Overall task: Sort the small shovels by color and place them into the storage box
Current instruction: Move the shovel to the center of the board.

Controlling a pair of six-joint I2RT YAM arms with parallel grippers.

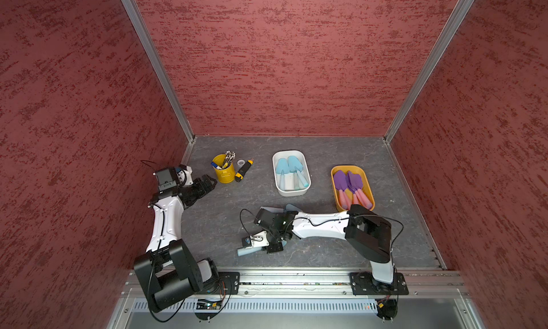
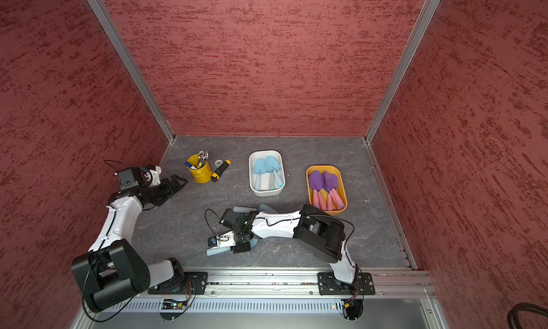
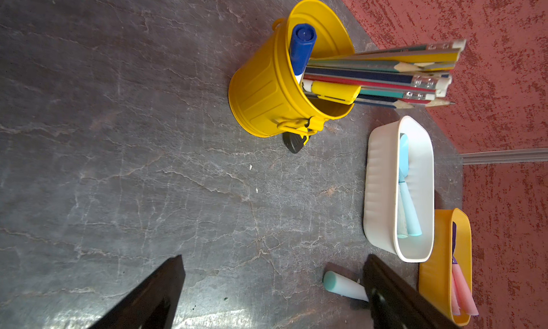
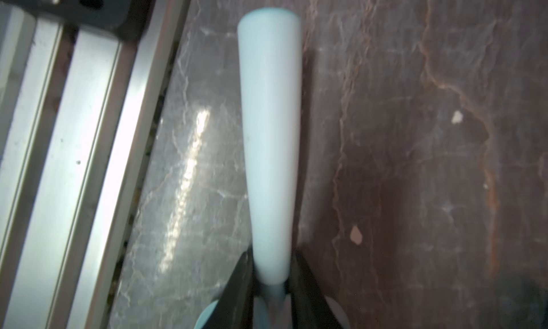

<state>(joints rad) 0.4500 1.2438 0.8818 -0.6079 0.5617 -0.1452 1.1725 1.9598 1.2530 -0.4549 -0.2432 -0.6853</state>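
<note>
Right gripper (image 4: 271, 271): jaws pinched on neck of light blue shovel (image 4: 269, 134). Shovel lies on table (image 1: 222, 223), long axis roughly along front rail (image 1: 296, 275). Your destination, white box (image 1: 292, 193), sits farther back; right arm (image 1: 320, 223) nearer. Left gripper (image 3: 274, 259): jaws wide apart, empty.

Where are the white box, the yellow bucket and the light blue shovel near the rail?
white box (image 1: 292, 193): top view, near wall.
yellow bucket (image 1: 226, 175): top view, outer side.
light blue shovel (image 4: 271, 134): right wrist view, handle middle.
</note>
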